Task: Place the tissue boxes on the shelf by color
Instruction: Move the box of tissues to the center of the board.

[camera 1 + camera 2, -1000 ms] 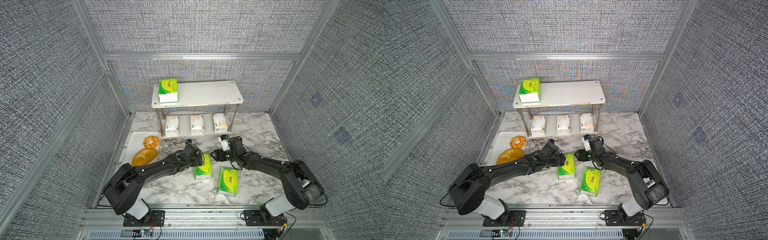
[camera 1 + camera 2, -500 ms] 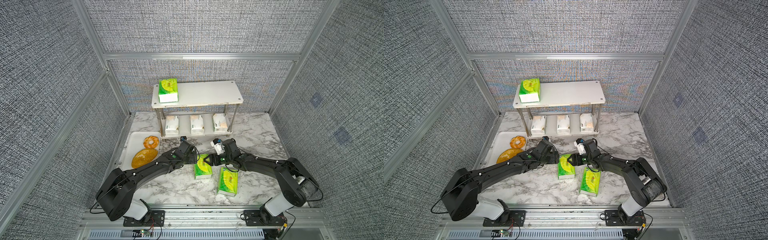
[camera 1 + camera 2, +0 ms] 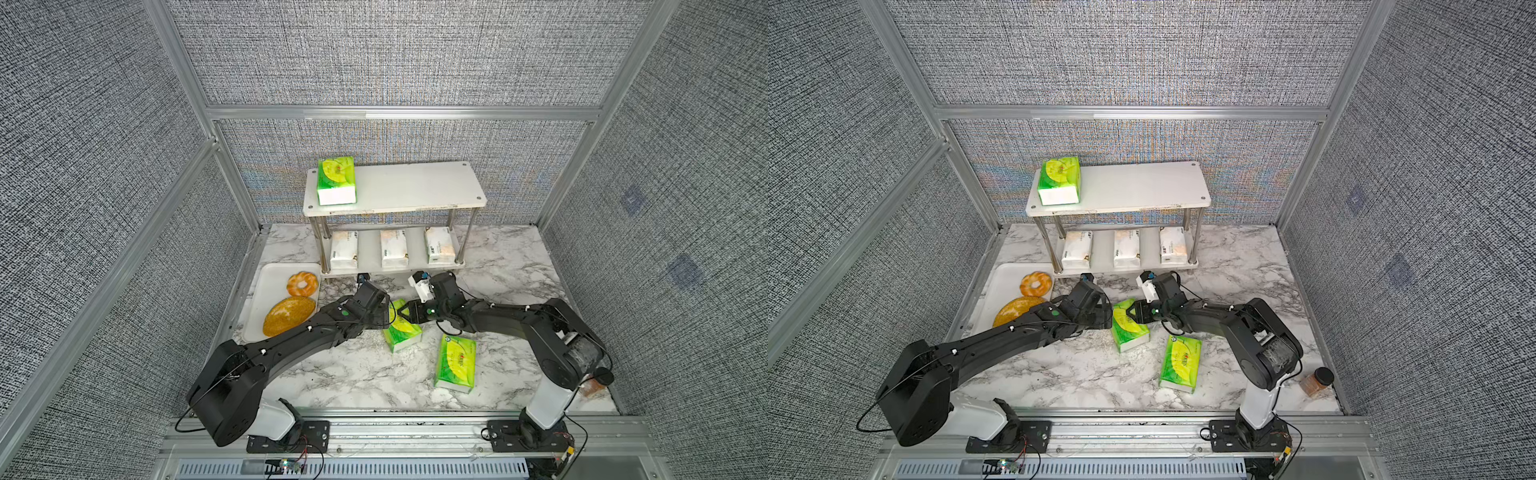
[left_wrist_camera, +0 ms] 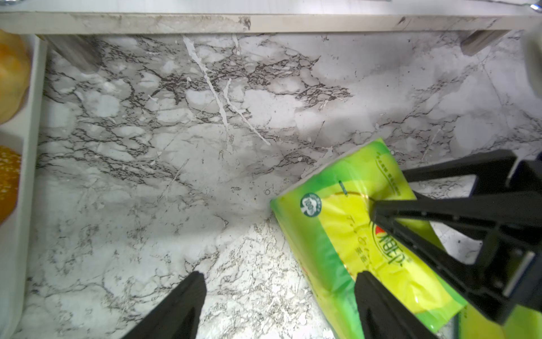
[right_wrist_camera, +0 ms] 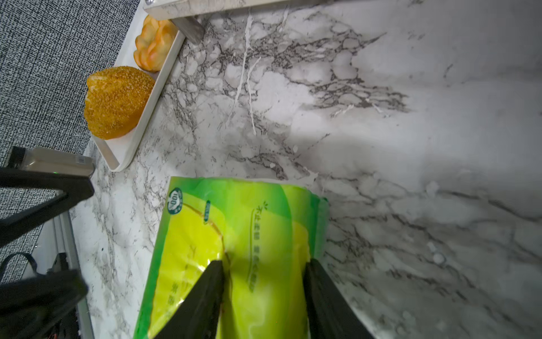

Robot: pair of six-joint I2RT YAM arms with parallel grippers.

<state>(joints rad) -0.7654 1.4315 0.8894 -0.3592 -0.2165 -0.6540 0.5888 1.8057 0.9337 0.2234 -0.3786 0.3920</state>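
One green tissue box (image 3: 336,180) stands at the left end of the shelf's (image 3: 415,185) top board. Three white tissue boxes (image 3: 394,248) line its lower board. Two more green ones lie on the marble. On the nearer-to-shelf green box (image 3: 403,330) (image 5: 234,229), my right gripper (image 3: 405,311) (image 5: 264,264) is part open, one finger denting the wrapper, the other at its side edge. My left gripper (image 3: 386,313) (image 4: 277,276) is open beside that box, one finger over its edge and one over bare marble. The other green box (image 3: 455,363) lies free, closer to the front.
A white tray (image 3: 270,278) at the left holds an orange bread loaf (image 3: 289,315) and a ring (image 3: 302,284). A small brown jar (image 3: 1316,380) lies at the front right corner. Grey fabric walls enclose the table.
My right gripper has moved left onto the green box and partly closed on it. The box has turned a little. My left gripper has drawn back slightly to the left.
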